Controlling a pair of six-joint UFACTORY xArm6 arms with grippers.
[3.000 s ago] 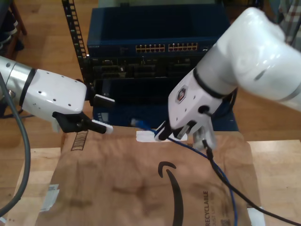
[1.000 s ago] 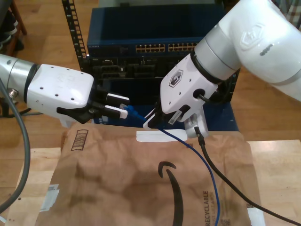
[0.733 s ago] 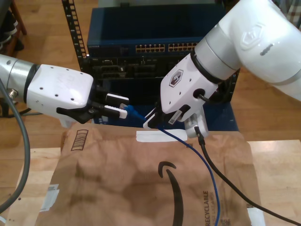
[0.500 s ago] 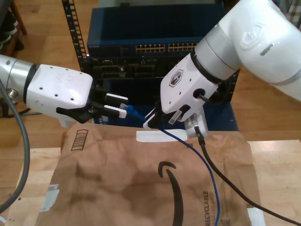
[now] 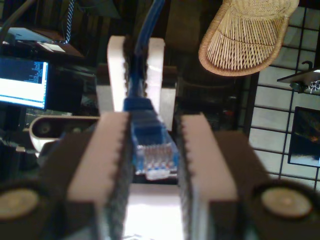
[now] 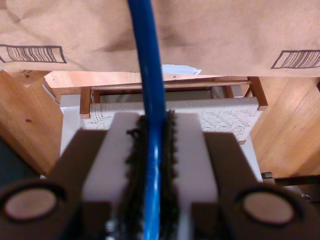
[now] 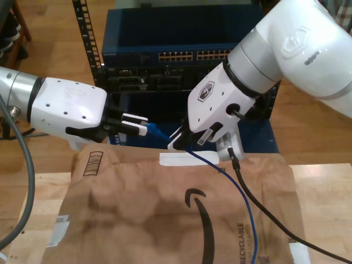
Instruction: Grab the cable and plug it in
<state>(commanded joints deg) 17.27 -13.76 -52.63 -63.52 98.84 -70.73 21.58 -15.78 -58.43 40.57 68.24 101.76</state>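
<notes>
First hand (image 5: pixel 152 165) pinches cable (image 5: pixel 150 145) plug; second hand (image 6: pixel 152 165) clamps cord.

We seem to work in a lab set up in a lived-in room: a rack-mounted network switch (image 7: pixel 187 55) stands on wooden flooring (image 7: pixel 49 33), a lit computer monitor (image 5: pixel 22 82) glows, a wicker chair (image 5: pixel 245 35) nearby.

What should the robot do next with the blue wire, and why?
Probably let my second gripper release, since my first gripper already pinches the cable at its clear plug, which points away from the switch ports.
</notes>
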